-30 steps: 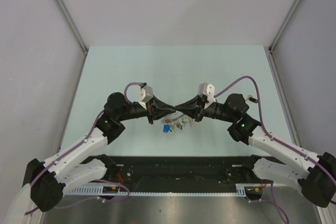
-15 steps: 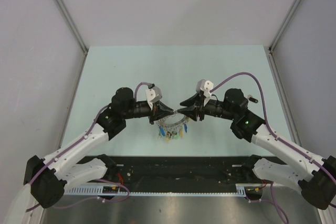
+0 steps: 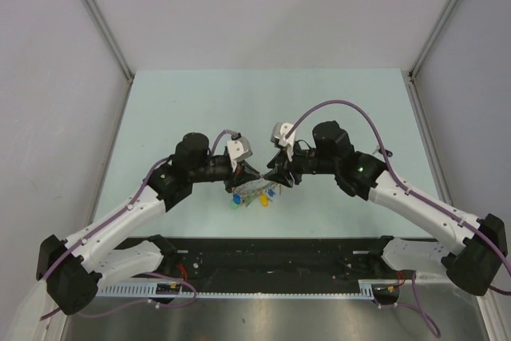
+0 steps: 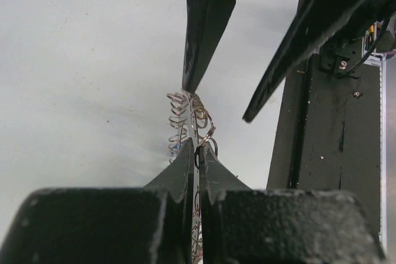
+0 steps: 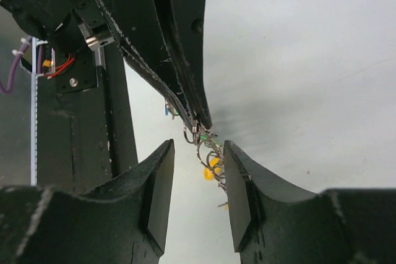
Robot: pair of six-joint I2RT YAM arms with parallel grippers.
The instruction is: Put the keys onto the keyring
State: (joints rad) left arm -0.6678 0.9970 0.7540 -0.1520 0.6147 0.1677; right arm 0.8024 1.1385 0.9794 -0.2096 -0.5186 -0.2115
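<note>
Keyring [image 4: 185,119] is up between the two arms over mid-bench [image 3: 160,117], pinched in the left gripper [image 4: 197,153], whose jaws are clamped together on its coil. Keys [image 3: 237,198], blue, green and yellow, bunch just beneath it. Right gripper [image 5: 198,148] straddles the coil, jaws apart, one finger touching the wire. The call here: left holds dead steady while right closes on bare coil just beside that pinch, never on a key head, so the loop doesn't twist loose.
</note>
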